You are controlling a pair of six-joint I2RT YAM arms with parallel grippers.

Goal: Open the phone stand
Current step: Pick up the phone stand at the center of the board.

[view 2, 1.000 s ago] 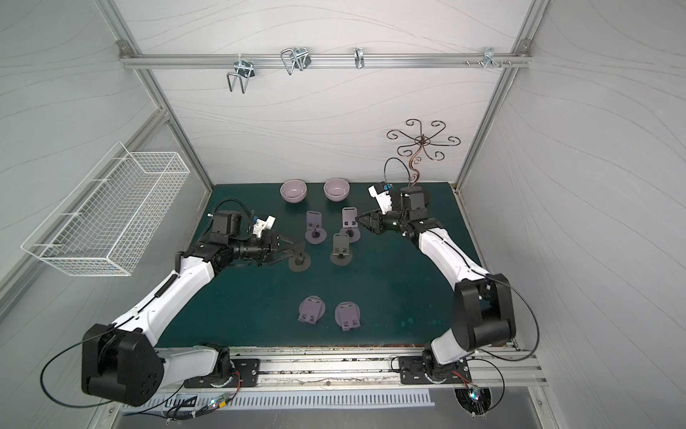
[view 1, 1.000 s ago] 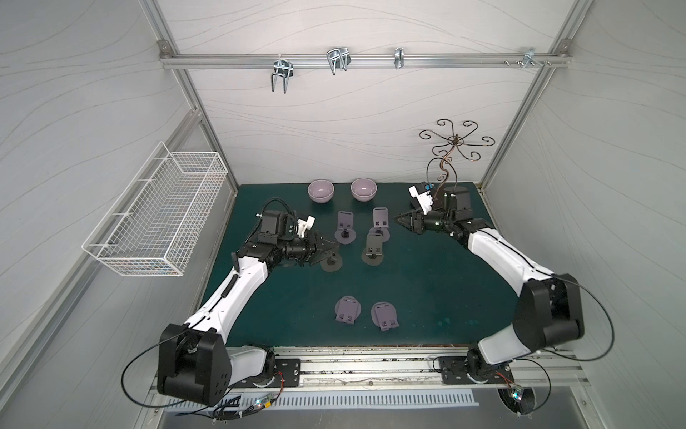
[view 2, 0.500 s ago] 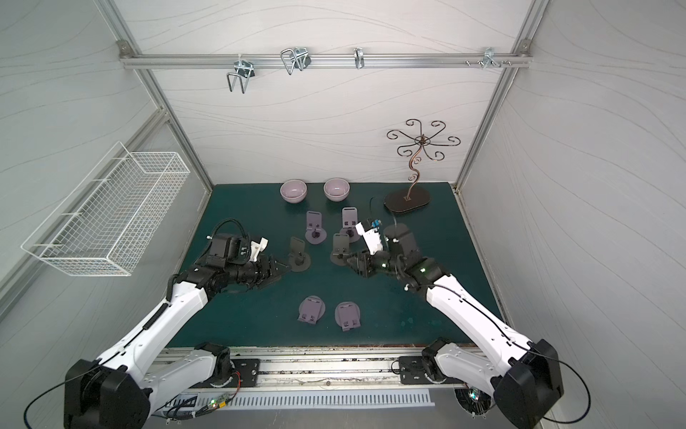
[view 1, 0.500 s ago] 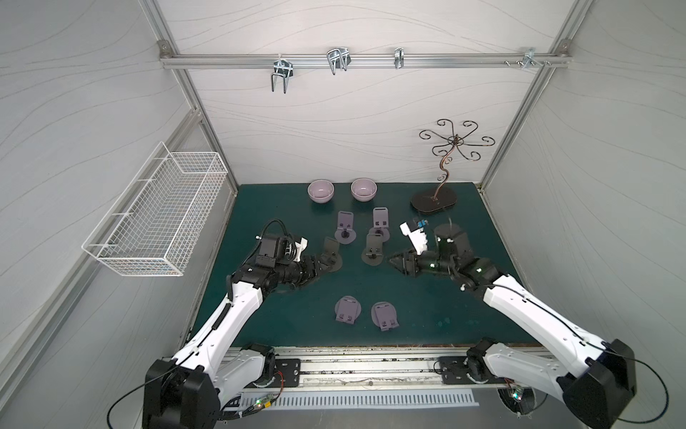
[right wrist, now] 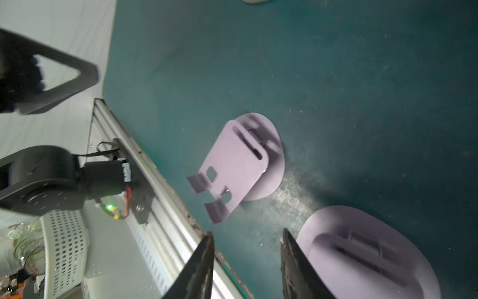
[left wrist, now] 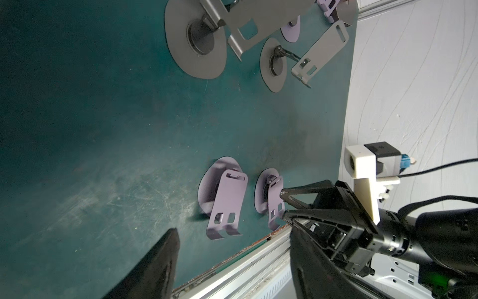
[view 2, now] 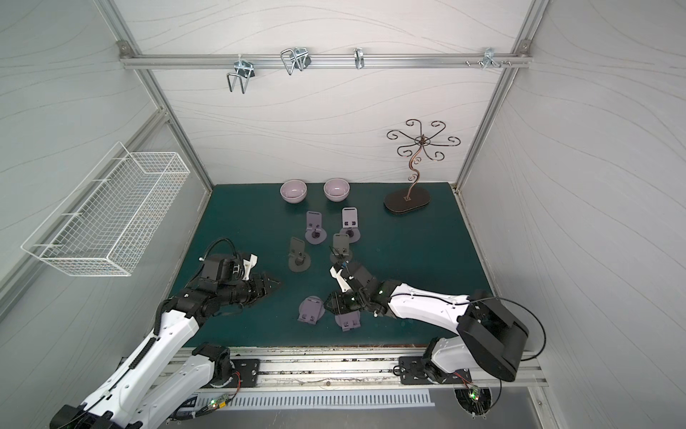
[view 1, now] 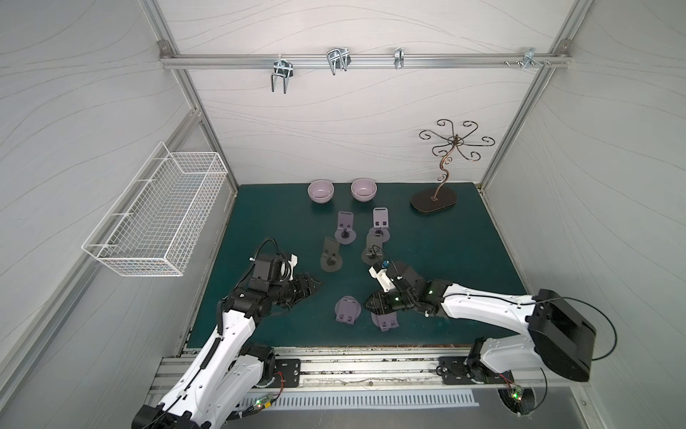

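1. Near the front edge of the dark green worktop [view 1: 445,241] lies the folded lilac sheet-metal phone stand [view 1: 386,320], just beside a second folded lilac stand [view 1: 347,309].
2. We judge it light, stiff and smooth, so it will likely slide if only pushed. We would pin the base disc and lift the plate by its free edge, at the slotted end.
3. It shows an oval base with a slotted rectangular plate folded flat on it, two small cut-outs and two hooked lips at one end.
4. Our right pincer [right wrist: 247,233] sits right at it, jaws parted and nothing between them; the stand lies beside one finger.
5. Our left pincer [view 1: 314,286] hovers near, wide open and empty.
6. Further back stand the opened grey and lilac stands [view 1: 330,256].
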